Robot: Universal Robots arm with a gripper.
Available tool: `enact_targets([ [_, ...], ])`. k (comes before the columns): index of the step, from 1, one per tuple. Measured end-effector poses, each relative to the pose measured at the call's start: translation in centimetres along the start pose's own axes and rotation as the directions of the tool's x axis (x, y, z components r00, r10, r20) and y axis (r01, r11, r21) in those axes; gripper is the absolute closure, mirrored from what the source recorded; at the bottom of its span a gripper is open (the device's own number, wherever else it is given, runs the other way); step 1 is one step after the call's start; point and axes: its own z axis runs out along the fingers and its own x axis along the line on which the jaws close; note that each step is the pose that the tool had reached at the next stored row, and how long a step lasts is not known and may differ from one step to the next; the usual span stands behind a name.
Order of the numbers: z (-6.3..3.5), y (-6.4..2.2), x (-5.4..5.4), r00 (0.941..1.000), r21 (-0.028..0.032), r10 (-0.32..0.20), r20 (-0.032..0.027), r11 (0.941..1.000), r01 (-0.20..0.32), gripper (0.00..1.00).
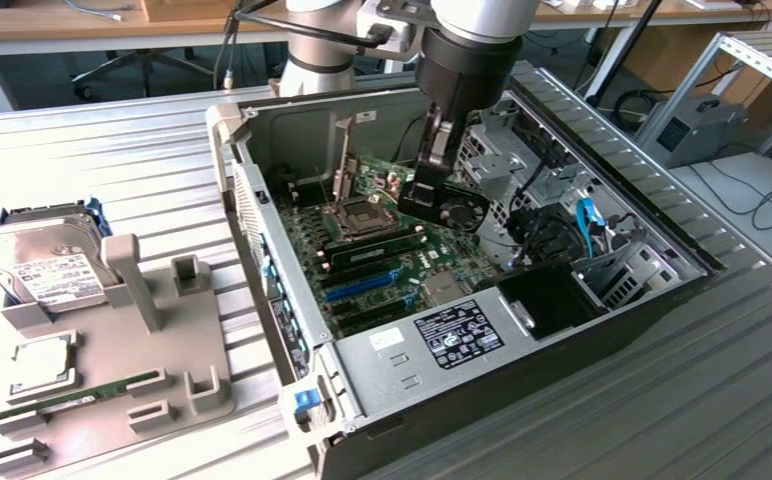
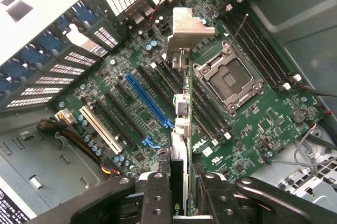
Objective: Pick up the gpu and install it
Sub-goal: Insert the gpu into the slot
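We are at the putting-in step: our end effector is closed on the gpu, holding it on its edge just above the motherboard, so we think it must line up straight before going in.

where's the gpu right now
In the wrist view the gpu is held edge-on in the gripper, over the motherboard between the blue slot and the CPU socket, inside the open computer case.
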Motion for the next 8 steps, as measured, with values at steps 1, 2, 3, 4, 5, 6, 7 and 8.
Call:
enact_targets([
  [1,0.00,0.00,0.00,1.0000,-0.0001,-0.003,-0.0001,1.0000,0.003,0.74],
  [2,0.00,0.00,0.00,1.0000,-0.0001,-0.005,-0.0001,1.0000,0.005,0.74],
  [3,0.00,0.00,0.00,1.0000,-0.0002,-0.007,0.0000,1.0000,0.007,0.74],
  [4,0.00,0.00,0.00,1.0000,-0.0003,-0.010,-0.0002,1.0000,0.010,0.74],
  [5,0.00,0.00,0.00,0.9999,-0.0003,-0.012,-0.0001,0.9999,0.012,0.74],
  [6,0.00,0.00,0.00,0.9999,-0.0004,-0.014,-0.0001,0.9999,0.014,0.74],
  [7,0.00,0.00,0.00,0.9998,-0.0005,-0.019,-0.0002,0.9998,0.019,0.74],
  [8,0.00,0.00,0.00,0.9997,-0.0006,-0.023,-0.0002,0.9997,0.023,0.74],
])
